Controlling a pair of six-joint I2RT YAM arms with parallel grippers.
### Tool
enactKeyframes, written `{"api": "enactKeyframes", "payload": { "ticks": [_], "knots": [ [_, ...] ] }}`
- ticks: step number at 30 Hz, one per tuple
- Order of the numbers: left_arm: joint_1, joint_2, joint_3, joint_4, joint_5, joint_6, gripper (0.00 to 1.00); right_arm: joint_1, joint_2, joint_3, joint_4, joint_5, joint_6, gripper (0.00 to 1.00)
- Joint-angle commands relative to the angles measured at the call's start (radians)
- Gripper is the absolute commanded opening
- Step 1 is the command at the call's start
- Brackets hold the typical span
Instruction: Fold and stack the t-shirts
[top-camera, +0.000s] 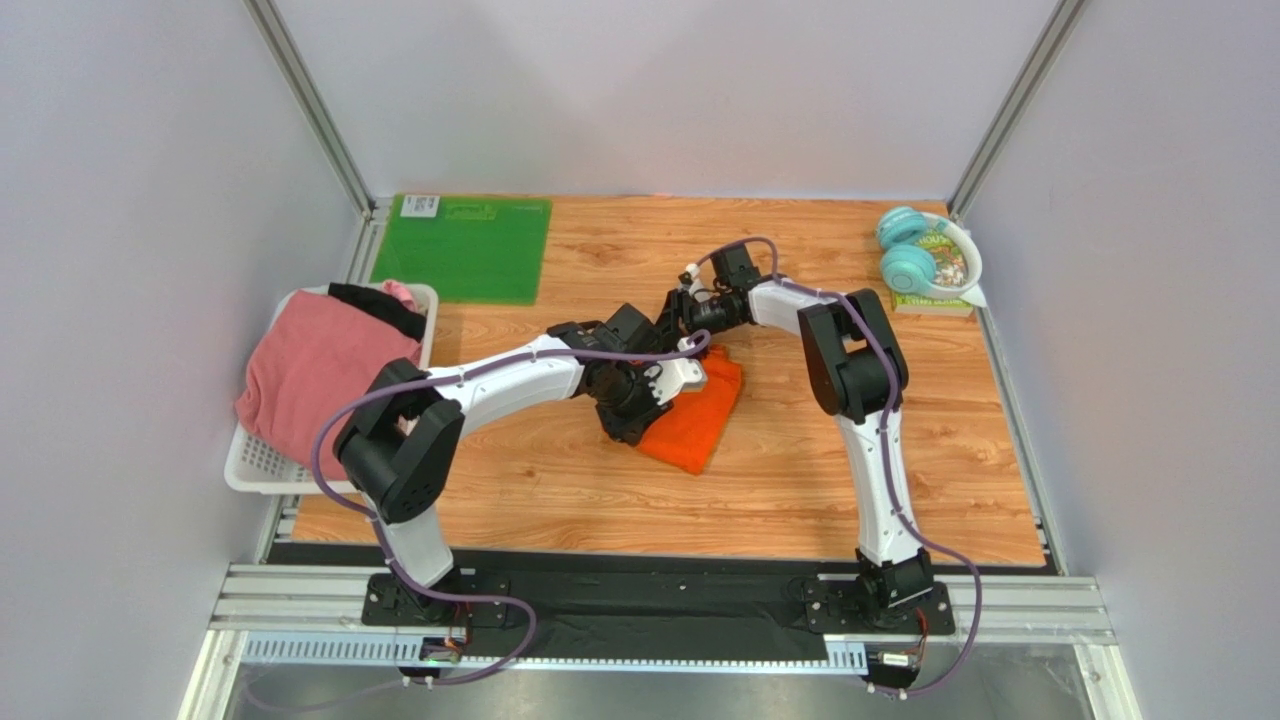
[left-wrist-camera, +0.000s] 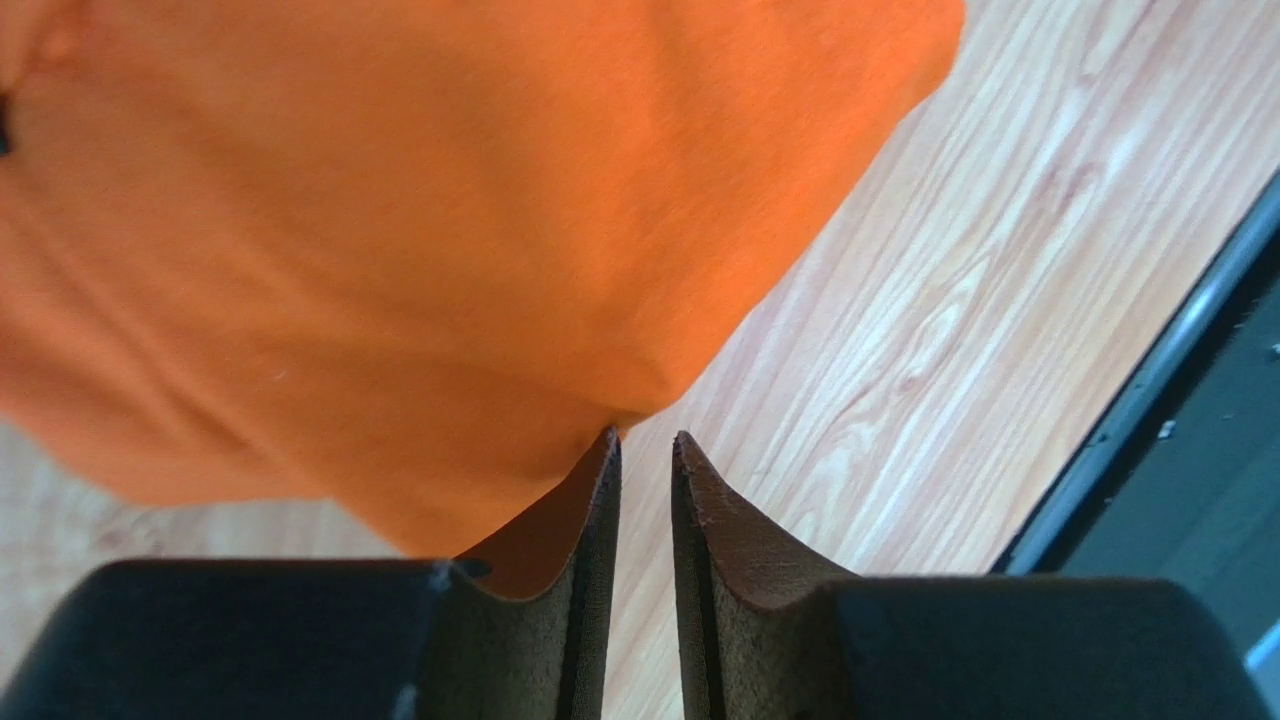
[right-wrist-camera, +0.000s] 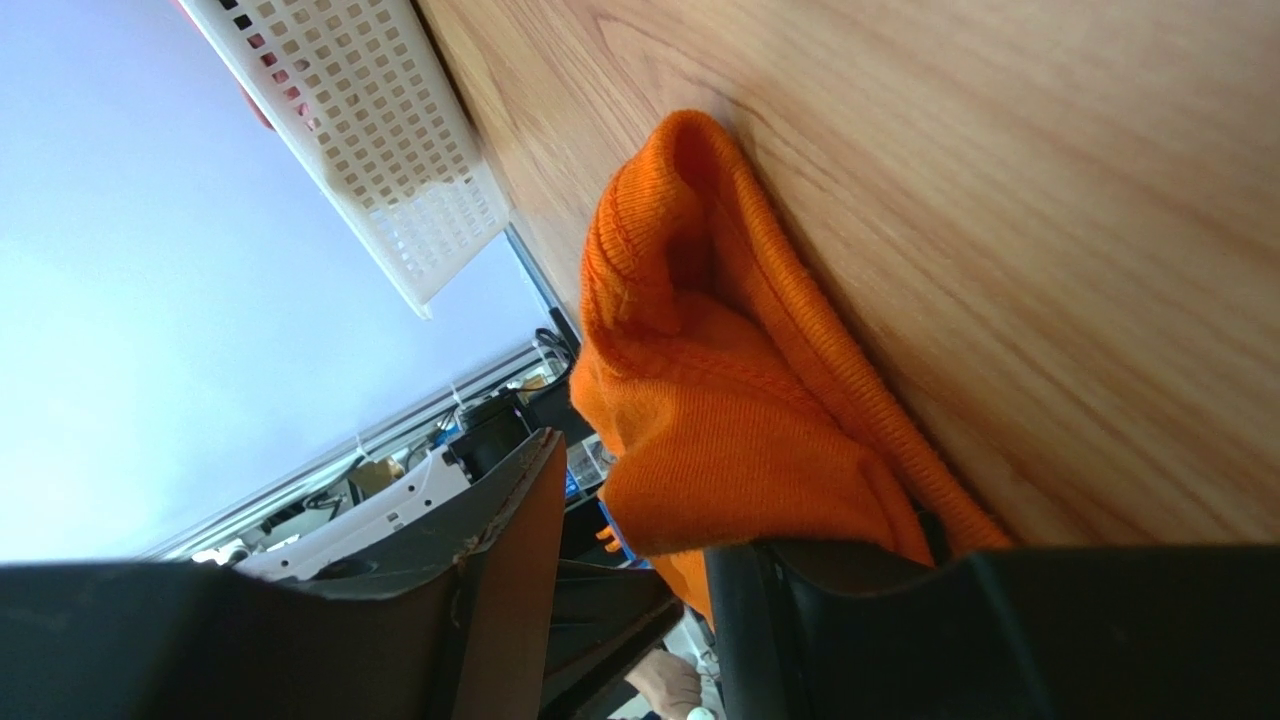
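Since the bright orange cloth t-shirt already lies as a compact folded packet at the middle of the wooden desk, both arms crowd in over its far-left side, probably to square off or press a last fold before stacking. The dusty pink cloth t-shirt and the black cloth t-shirt lie heaped in the white perforated plastic basket at the desk's left edge, so most of the task looks undone. The left end effector sits low at the packet's corner. Its jaws stand almost together, with a sliver of desk showing between them and no cloth in that gap, though the hem meets one fingertip. The right end effector is moderately spread. A ribbed orange fold rests against one finger only, so nothing looks pinched.
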Motion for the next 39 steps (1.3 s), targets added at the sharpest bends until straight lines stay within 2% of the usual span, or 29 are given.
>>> {"api": "enactKeyframes", "payload": {
  "ticks": [1,6,13,17,22,29,34,37,39],
  "knots": [
    [0.014,-0.074,-0.026,0.058,-0.09,0.074,0.25,-0.011,0.046,-0.017,-0.024,0.06,-0.041,0.44],
    [0.063,-0.011,-0.004,0.081,-0.076,0.04,0.23,-0.016,0.056,-0.049,-0.022,0.071,-0.05,0.44],
    [0.065,0.081,-0.001,0.11,-0.065,0.014,0.2,-0.04,0.026,-0.103,-0.025,0.098,-0.072,0.46],
    [0.063,0.107,0.014,0.104,-0.067,0.005,0.19,-0.078,-0.086,-0.097,-0.092,0.141,-0.108,0.56],
    [0.065,0.072,0.019,0.081,-0.056,0.005,0.19,-0.161,-0.258,-0.139,-0.09,0.201,-0.08,0.56],
    [0.063,0.025,0.043,0.056,-0.061,0.02,0.18,-0.099,-0.394,-0.306,-0.01,0.118,-0.041,0.55],
    [0.063,0.018,0.043,0.053,-0.065,0.026,0.17,-0.072,-0.392,-0.426,0.038,0.089,-0.044,0.54],
    [0.065,0.015,0.04,0.05,-0.07,0.026,0.17,-0.071,-0.32,-0.431,0.039,0.075,-0.056,0.53],
    [0.065,0.014,0.039,0.048,-0.071,0.031,0.16,-0.08,-0.272,-0.41,0.009,0.141,-0.099,0.52]
  ]
}}
